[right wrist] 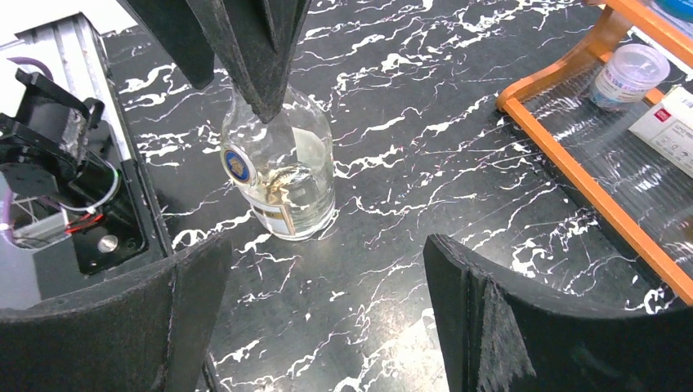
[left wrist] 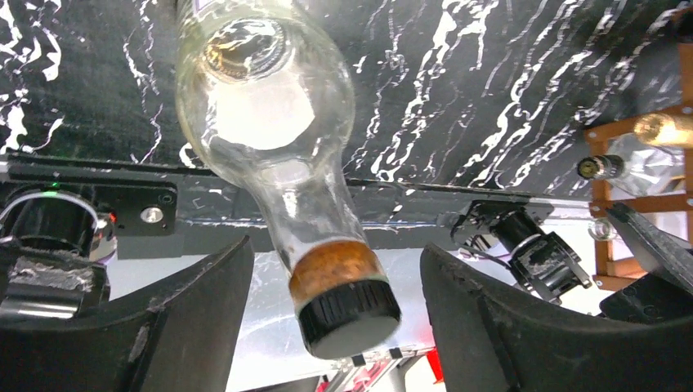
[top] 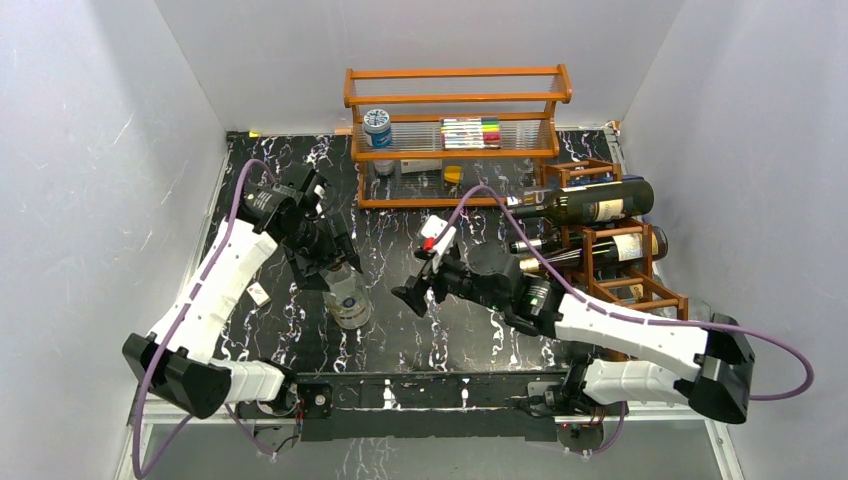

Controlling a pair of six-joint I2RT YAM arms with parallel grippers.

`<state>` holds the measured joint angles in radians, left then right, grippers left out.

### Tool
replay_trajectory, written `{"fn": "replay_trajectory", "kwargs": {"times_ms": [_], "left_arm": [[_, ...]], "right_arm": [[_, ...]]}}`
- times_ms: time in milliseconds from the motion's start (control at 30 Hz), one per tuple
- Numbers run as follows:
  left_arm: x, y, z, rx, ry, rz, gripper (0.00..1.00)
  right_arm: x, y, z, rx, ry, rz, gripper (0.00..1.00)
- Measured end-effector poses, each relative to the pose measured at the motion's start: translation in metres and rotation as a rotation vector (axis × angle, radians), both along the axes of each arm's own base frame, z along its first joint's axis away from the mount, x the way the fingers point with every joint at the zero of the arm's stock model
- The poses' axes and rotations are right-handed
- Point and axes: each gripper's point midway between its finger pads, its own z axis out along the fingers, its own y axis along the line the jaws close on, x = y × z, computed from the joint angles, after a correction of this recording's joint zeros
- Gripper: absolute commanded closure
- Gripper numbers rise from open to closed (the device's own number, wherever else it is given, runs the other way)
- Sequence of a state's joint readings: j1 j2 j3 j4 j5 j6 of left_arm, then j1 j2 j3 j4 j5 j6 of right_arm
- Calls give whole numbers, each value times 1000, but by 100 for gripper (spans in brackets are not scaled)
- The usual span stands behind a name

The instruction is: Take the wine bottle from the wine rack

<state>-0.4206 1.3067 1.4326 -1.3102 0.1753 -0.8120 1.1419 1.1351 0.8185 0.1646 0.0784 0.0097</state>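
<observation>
The reddish-brown wine rack (top: 612,262) stands at the right of the table. A dark wine bottle (top: 590,204) lies on top of it and another (top: 600,247) lies below, necks pointing left. A clear bottle (top: 350,302) with a black cap stands upright on the table at centre left. My left gripper (top: 335,262) is open over it. In the left wrist view the bottle's neck (left wrist: 323,237) sits between the fingers (left wrist: 196,302) with gaps on both sides. My right gripper (top: 425,270) is open and empty over the table, right of the clear bottle (right wrist: 286,184).
An orange shelf (top: 455,100) with clear panels stands at the back, holding a jar, markers and small boxes. Its corner shows in the right wrist view (right wrist: 572,175). A small white tag (top: 258,293) lies at the left. White walls close in on both sides.
</observation>
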Motion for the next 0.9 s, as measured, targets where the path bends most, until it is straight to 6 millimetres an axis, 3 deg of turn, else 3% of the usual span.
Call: {"fn": "replay_trajectory", "kwargs": {"times_ms": [33,67,100,167,200,333,467,667,800,900], "left_arm": [[1,-1,2,-9,-16,-4,19],[2,-2,5,-20,-37,-10,4],[3,-3,9,-35,-70,-21,2],[4,-2,18,-56,-139,-56,2],[2,3,31,-60,-224,-93,2],[7,11,51,-41,-393,-174,2],[14,12,88,-94,-746,-269,2],[8,14,118,-114,-1120,-391,2],[12,8,111,-92,-1214,-491,2],[15,6,92,-58,-1219,-564,2]], "right_arm": [[-2,-4,4,9,8,-7,2],[-3,-9,8,15,17,-14,2],[-5,-12,9,18,27,-19,2],[-13,-26,11,17,85,-37,2],[-15,-29,9,11,107,-41,2],[-29,-37,0,-9,206,-33,2],[-39,-39,-1,0,271,-16,2],[-28,-41,-8,-63,322,-109,2],[-21,-48,0,-40,335,-182,2],[-17,-55,8,-12,329,-221,2]]}}
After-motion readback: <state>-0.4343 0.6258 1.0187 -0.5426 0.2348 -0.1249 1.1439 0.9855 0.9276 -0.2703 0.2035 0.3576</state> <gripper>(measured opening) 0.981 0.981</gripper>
